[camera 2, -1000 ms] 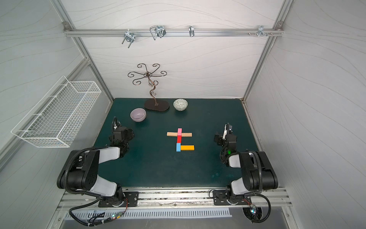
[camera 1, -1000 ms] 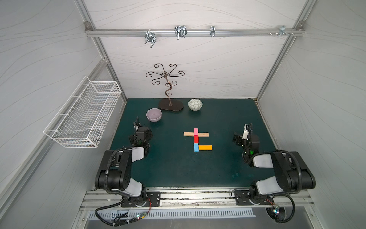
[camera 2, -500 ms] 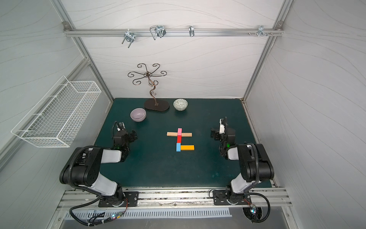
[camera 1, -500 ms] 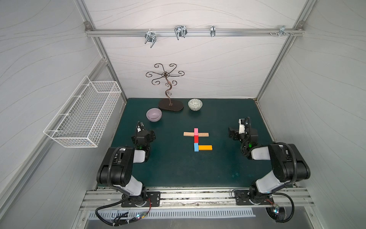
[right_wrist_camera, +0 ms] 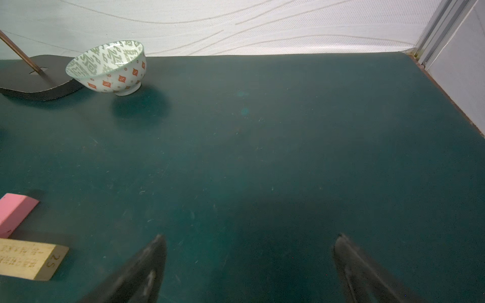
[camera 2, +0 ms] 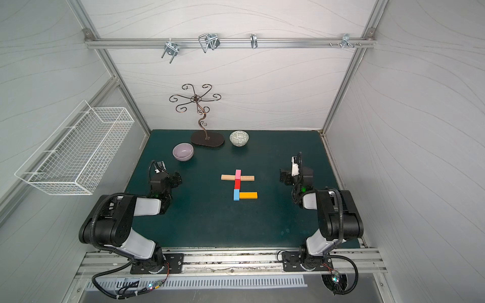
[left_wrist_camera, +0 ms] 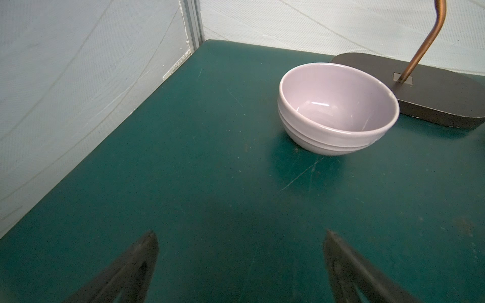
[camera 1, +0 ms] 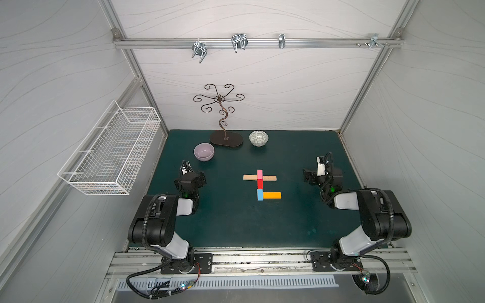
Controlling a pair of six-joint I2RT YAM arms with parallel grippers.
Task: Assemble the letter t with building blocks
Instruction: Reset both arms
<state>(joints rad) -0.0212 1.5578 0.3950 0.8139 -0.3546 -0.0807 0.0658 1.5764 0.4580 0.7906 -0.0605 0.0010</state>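
Observation:
The building blocks lie at mid-table in both top views as the letter t. A pink block, a red block and a light blue block form the stem. Tan wooden bars stick out to both sides as a crossbar. An orange bar lies to the right of the blue one. My left gripper is open and empty, well left of the blocks. My right gripper is open and empty to their right, with the pink block and a tan bar end beside it.
A lilac bowl stands just beyond the left gripper. A patterned bowl and a metal tree stand on a dark base are at the back. A white wire basket hangs on the left wall.
The right gripper has drifted slightly toward the back and toward the blocks. The left arm has shifted only a little. Blocks have not moved, and both grippers stay open.

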